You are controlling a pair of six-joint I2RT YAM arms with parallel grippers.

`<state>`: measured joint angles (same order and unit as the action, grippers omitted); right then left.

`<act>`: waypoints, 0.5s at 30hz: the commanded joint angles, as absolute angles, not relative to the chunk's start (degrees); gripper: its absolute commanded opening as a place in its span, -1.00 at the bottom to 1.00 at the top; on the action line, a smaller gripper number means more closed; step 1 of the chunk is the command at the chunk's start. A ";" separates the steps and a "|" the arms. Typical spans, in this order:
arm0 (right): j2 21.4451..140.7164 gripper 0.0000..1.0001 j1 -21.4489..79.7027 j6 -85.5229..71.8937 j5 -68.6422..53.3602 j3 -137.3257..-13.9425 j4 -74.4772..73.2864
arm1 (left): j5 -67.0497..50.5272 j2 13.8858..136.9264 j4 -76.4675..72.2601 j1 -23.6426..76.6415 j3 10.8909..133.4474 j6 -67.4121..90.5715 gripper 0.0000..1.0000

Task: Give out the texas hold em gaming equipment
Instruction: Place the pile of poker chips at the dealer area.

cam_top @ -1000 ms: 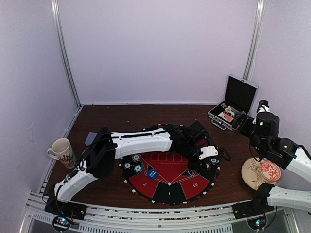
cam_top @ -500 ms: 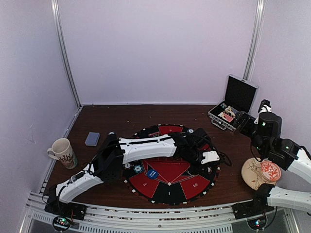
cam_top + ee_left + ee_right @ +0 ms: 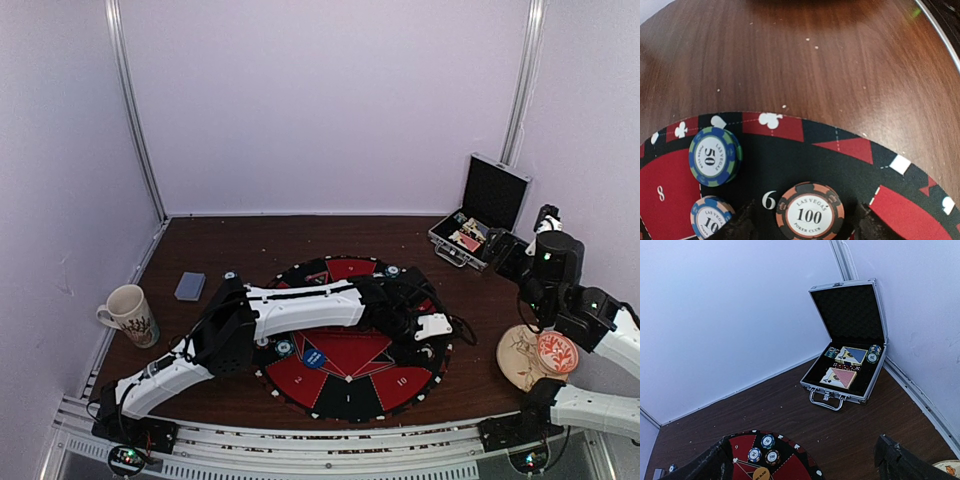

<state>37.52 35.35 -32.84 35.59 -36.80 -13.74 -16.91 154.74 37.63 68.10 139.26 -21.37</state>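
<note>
A black-and-orange 100 poker chip [image 3: 810,212] lies flat on the round red-and-black mat [image 3: 350,375] beside the number 6. My left gripper [image 3: 805,224] stands open around it, with a dark fingertip [image 3: 737,226] on each side and a gap to the chip. A blue-green 50 chip [image 3: 715,156] and a blue 10 chip [image 3: 711,220] lie just to the left. In the top view the left gripper [image 3: 424,303] reaches over the mat's right part. My right gripper [image 3: 805,465] hangs wide open and empty, high near the open case [image 3: 847,365].
The case [image 3: 478,222] holds card decks and chips at the back right. A grey-blue card deck [image 3: 190,286] and a patterned mug [image 3: 128,312] sit at the left. A blue disc [image 3: 314,357] lies on the mat, and a plate [image 3: 522,358] lies at the right.
My left gripper has gone from shut to open, leaving the 100 chip on the mat. The left arm shifted slightly right over the mat. The right arm barely moved.
</note>
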 commanded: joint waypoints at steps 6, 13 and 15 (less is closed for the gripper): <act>38.04 1.00 35.18 -31.62 34.72 -36.38 -13.80 | -15.55 153.21 37.27 68.68 139.98 -20.74 0.70; 38.28 1.00 35.16 -31.50 34.89 -36.59 -13.88 | -12.29 145.76 37.53 70.59 137.73 -19.70 0.96; 38.03 1.00 35.16 -31.52 34.98 -36.65 -14.17 | -11.34 142.67 37.45 70.66 135.40 -19.00 0.96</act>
